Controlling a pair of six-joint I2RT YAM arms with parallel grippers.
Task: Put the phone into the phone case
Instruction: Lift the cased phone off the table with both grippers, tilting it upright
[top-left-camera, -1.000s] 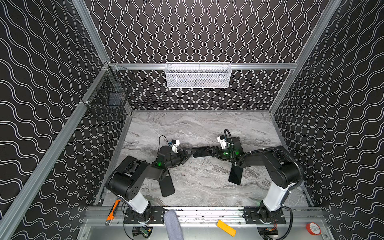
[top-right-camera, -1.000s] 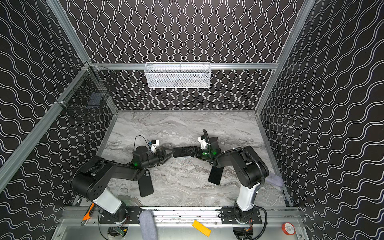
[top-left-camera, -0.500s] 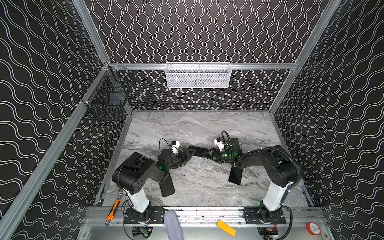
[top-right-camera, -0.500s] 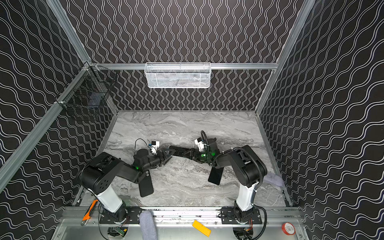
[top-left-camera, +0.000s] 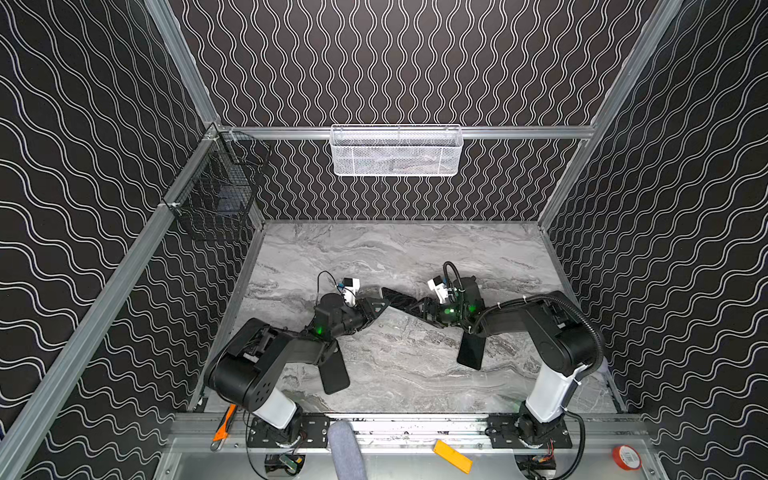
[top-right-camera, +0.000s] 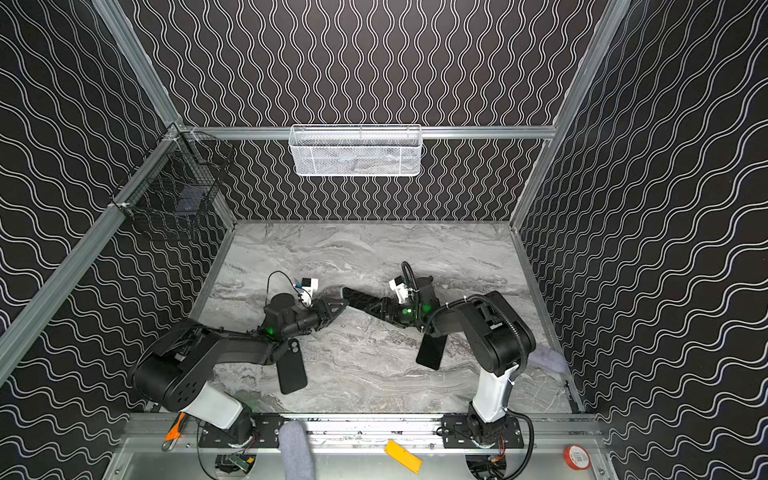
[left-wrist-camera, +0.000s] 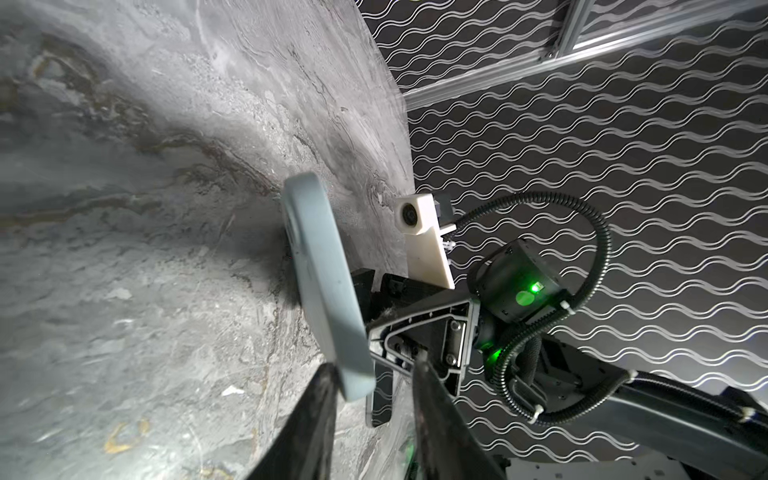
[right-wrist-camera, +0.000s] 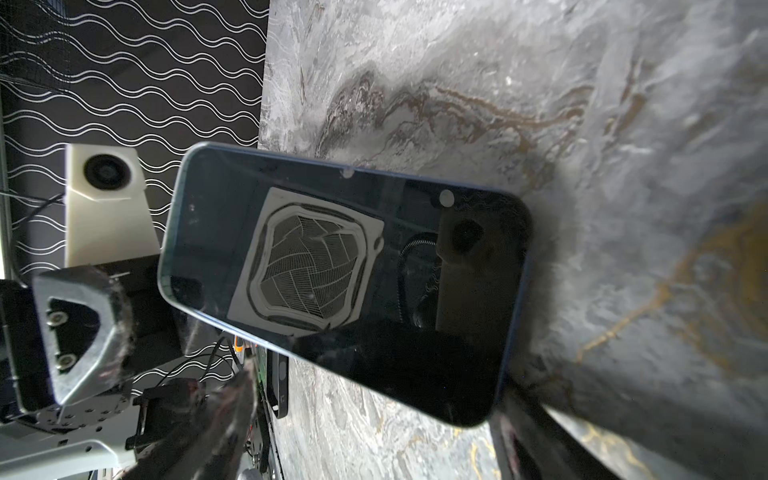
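The phone (right-wrist-camera: 345, 282), a slim slab with a glossy black screen and a pale blue back, is held clear of the marble table (top-left-camera: 395, 257), clamped across its width by the right gripper (top-left-camera: 417, 309). Its free end is bracketed by the left gripper (left-wrist-camera: 374, 370), whose jaws are narrowed but gapped on one side. Insertion is judged not yet begun: the presumed phone case (top-right-camera: 292, 368), dark with camera openings, lies flat on the table, apart from the phone.

Nothing legible to call here: the white label on the red tape roll (top-left-camera: 626, 457) is too small to read, and the phone (right-wrist-camera: 345, 274) shows a dark screen with reflections only, no writing.
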